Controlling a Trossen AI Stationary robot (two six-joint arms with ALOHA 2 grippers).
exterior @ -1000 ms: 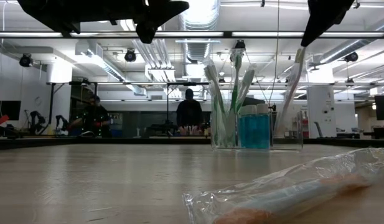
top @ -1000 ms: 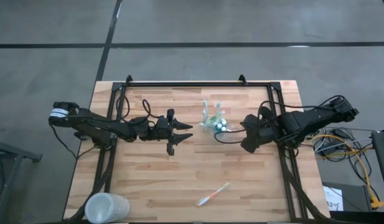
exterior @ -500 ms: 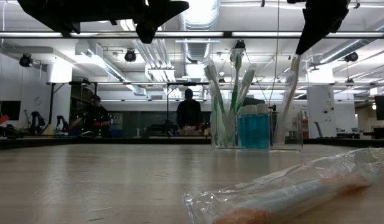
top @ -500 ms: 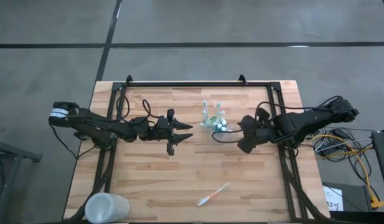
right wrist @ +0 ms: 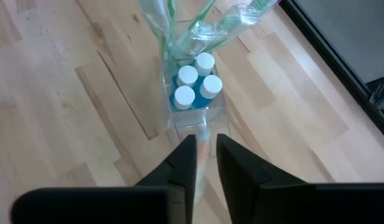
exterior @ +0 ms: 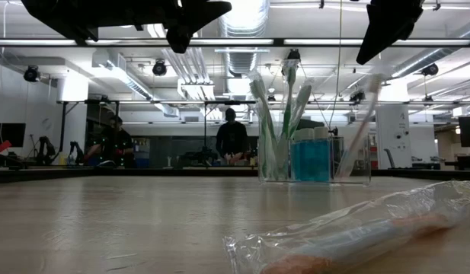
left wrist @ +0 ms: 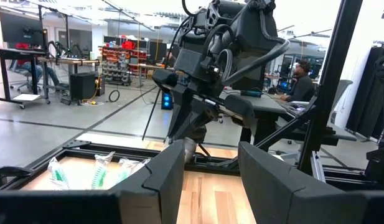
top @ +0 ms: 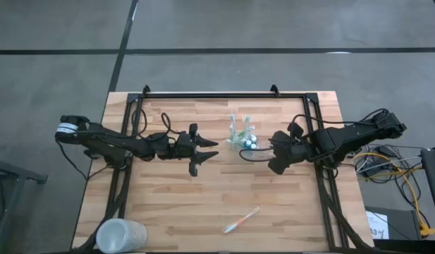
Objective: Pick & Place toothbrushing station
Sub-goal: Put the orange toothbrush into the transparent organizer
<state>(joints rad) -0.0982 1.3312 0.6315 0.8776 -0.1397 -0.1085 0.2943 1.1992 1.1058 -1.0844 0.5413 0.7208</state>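
High view
- Surface (top: pixel 168 204): wooden top with a dark frame along its edges.
- Toothbrushing station (top: pixel 242 135): stands on the far half, right of centre, between the two arms.
- Left pincer (top: pixel 206 149): hangs near the centre of the surface, well apart from the station, fingers wide, holding nothing.
- Right pincer (top: pixel 263 148): just beside the station on its right side, pointing at it.
- Wrapped toothbrush (top: pixel 242 219): lies loose near the front edge.
- Frosted cup (top: pixel 120 236): at the front left corner.

Low view
- Station (exterior: pixel 314 156): upright; green and white brushes on one side, blue tubes (exterior: pixel 311 158) in the middle.
- Leaning toothbrush (exterior: pixel 362 125): in its wrapper, standing slanted in the station's end compartment.
- Right pincer (exterior: pixel 372 47): above the top of the leaning toothbrush; contact cannot be told.
- Background: a person (exterior: pixel 231 137) stands in the room beyond.

Left wrist view
- Left pincer (left wrist: pixel 210 180): fingers well apart, empty.
- Right arm (left wrist: pixel 223 56): ahead, bent down over the surface.

Right wrist view
- Right pincer (right wrist: pixel 205 149): fingers narrowly apart, directly over the station's end compartment.
- Leaning toothbrush (right wrist: pixel 203 138): seen through the narrow gap; a firm grip is not evident.
- Blue tubes (right wrist: pixel 195 84): four white caps, grouped together.
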